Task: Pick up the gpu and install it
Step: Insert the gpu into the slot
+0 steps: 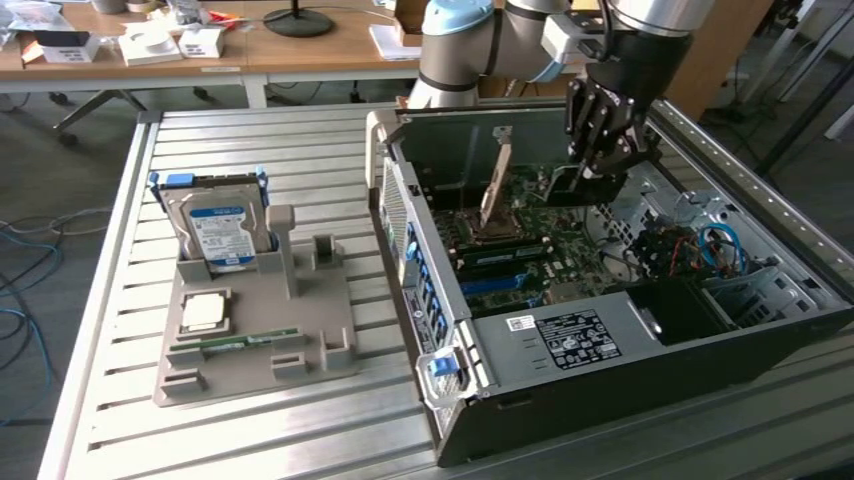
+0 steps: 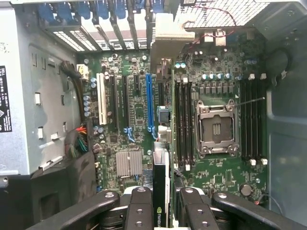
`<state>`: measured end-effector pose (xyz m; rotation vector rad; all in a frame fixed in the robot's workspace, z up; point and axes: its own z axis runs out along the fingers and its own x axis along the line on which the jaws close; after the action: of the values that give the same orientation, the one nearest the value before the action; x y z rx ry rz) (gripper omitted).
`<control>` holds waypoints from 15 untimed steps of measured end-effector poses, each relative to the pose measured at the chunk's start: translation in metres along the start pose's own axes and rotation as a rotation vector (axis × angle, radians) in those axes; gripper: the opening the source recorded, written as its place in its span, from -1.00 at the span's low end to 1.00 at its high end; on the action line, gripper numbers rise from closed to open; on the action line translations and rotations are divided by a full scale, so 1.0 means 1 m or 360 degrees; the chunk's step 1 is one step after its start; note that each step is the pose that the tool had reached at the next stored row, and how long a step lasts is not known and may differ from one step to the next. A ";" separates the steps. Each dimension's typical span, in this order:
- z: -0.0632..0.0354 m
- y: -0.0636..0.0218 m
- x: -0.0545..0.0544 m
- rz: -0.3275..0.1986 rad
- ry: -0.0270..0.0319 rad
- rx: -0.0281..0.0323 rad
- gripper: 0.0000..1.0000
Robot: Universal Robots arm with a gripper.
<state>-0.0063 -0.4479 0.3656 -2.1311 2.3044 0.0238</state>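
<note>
Tool (image 1: 611, 165): at the upper right of the exterior view, you have it reaching straight down into the open case. Its jaws stand part-way closed, clamped on the gpu (image 2: 161, 191) with one finger against each face of the card.
Tabletop (image 1: 120, 300): slatted metal, carrying both the case and the parts fixture.
Computer case (image 1: 534, 425): fills the right half of the exterior view. It lies on its side with the panel off, most likely so the board faces up and you can come in from above.
Motherboard (image 2: 218, 175): flat on the case floor, its slots facing up at the tool.
Grey fixture (image 1: 314, 310): left of centre in the exterior view, well apart from the case. Its pockets seem meant to hold each part in a known pose.
Hard drive (image 1: 218, 232): upright in the fixture's rear pocket, top edge free.
Gpu: inside the case, gripped on edge, presumably so its connector side points down at the board. It runs parallel to the long blue slot (image 2: 149, 103), just beside that line rather than squarely over it. You cannot tell whether it touches the board.
CPU socket (image 2: 216, 127): open and empty, near the card.
Processor (image 1: 203, 312), RAM stick (image 1: 247, 340): one lying flat, the other standing on its long edge, at the fixture's front.
</note>
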 end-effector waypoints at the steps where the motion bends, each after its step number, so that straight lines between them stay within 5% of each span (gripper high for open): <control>1: 0.0007 0.0006 0.000 0.0000 -0.00020 0.00015 -0.47; 15: 0.0137 0.0040 0.000 0.0000 -0.00044 0.00095 -0.47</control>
<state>-0.0104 -0.4479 0.3520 -2.1268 2.3001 0.0199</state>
